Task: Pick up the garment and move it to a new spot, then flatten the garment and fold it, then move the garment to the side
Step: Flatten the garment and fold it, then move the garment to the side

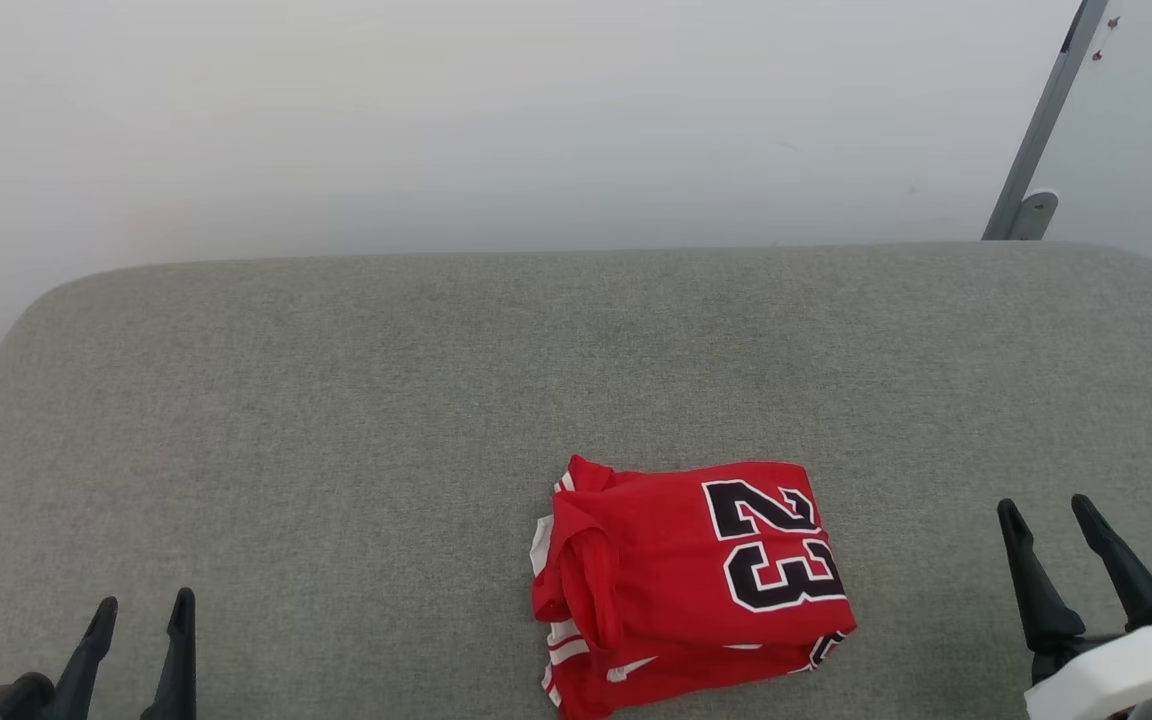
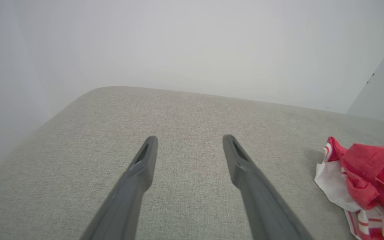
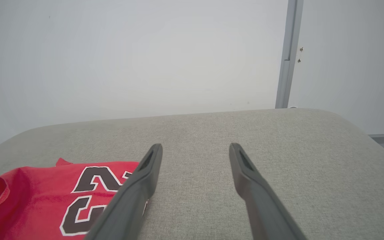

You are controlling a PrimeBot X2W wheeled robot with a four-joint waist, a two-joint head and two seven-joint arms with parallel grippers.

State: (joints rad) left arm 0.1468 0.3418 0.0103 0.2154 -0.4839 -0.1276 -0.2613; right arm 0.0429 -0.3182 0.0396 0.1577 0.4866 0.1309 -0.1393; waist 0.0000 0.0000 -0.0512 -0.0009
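The garment [image 1: 686, 585] lies folded into a compact red bundle on the grey cushioned surface [image 1: 356, 420], near its front edge and a little right of centre. A black "23" with white outline faces up, and white sleeve fabric with red-white striped trim shows at its left side. My left gripper [image 1: 144, 608] is open at the lower left, well apart from the garment [image 2: 365, 181], nothing between its fingers. My right gripper [image 1: 1044, 510] is open at the lower right, just right of the garment [image 3: 45, 196], also holding nothing. The open fingers frame bare fabric in the left wrist view [image 2: 188, 140] and the right wrist view [image 3: 195, 148].
A pale wall rises behind the grey surface. A grey metal post [image 1: 1041, 125] leans at the back right, also seen as the post [image 3: 288, 53] in the right wrist view. The surface's rounded corners curve away at back left and back right.
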